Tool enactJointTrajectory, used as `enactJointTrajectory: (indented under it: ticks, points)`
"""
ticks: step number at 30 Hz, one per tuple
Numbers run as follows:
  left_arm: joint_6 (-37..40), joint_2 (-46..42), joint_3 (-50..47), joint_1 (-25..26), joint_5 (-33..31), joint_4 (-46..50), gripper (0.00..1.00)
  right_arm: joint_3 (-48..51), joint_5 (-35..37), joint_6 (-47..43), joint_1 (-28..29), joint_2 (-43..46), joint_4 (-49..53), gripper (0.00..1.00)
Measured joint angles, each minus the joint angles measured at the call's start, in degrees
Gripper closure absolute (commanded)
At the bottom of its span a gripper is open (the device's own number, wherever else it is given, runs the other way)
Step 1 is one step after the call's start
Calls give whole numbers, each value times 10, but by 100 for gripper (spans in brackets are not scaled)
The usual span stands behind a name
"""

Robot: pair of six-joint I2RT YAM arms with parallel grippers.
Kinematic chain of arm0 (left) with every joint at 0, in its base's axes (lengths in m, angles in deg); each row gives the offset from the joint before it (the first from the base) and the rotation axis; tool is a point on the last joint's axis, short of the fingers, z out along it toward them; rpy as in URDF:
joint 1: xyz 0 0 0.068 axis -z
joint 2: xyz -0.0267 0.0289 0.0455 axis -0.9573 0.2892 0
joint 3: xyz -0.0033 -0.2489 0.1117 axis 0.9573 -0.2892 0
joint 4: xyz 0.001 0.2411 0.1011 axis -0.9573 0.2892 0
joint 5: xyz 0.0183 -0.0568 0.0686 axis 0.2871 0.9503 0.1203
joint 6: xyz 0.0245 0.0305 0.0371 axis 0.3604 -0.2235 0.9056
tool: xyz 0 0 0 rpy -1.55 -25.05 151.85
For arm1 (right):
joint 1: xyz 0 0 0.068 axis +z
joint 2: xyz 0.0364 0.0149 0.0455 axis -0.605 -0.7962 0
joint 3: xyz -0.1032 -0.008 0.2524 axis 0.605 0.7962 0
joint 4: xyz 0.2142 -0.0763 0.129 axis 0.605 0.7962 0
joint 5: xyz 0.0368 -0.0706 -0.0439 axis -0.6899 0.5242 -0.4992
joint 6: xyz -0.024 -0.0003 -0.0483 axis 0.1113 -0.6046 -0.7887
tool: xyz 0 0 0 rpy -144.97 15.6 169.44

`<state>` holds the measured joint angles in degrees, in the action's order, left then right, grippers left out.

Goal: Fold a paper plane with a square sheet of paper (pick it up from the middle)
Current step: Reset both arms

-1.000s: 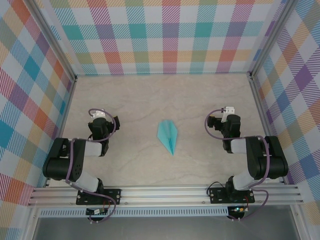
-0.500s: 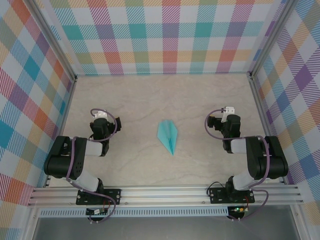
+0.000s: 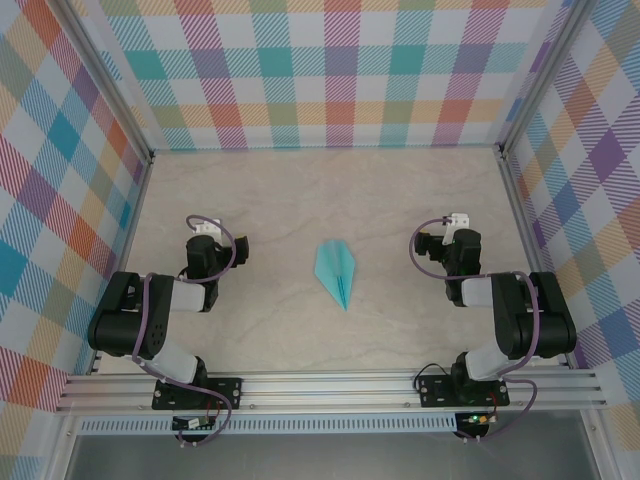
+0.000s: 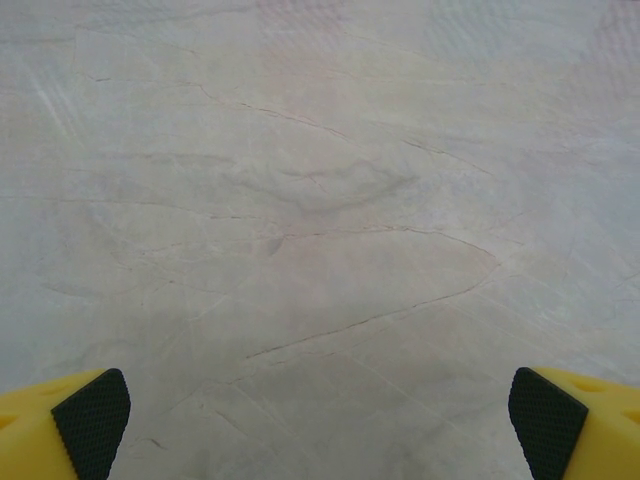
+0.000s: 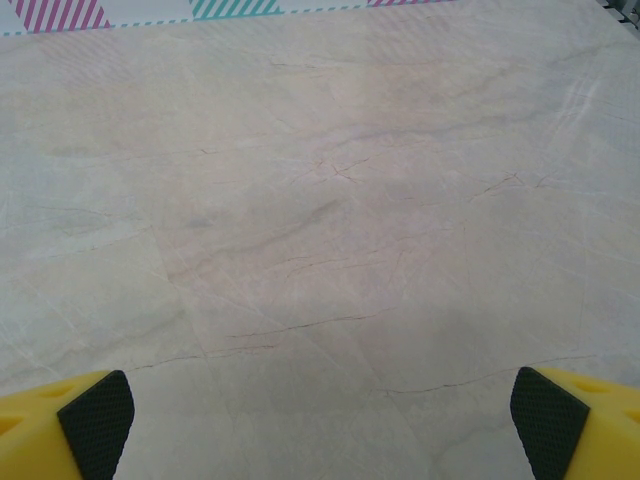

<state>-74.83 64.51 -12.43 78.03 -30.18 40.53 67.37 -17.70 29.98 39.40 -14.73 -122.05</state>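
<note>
The paper plane, a narrow light cyan dart with a centre crease, lies flat on the marble-look table between the two arms, its point toward the near edge. My left gripper rests low over the table well to the plane's left. In the left wrist view the left gripper is open, its yellow fingers wide apart over bare table. My right gripper sits about as far to the plane's right. Seen from the right wrist, the right gripper is open too, with nothing between its fingers.
Checked cloth walls close the table at the back and on both sides. An aluminium rail carrying the arm bases runs along the near edge. Bare table stretches behind the plane.
The left arm's wrist has shifted slightly to the right. The right arm and the paper plane have not moved.
</note>
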Motion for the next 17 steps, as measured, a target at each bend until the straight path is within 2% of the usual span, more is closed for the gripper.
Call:
enactJointTrajectory:
  ticks: [17]
  points:
    - [0,0,7,0,6,3,0,0,0,0,0,0,0,0]
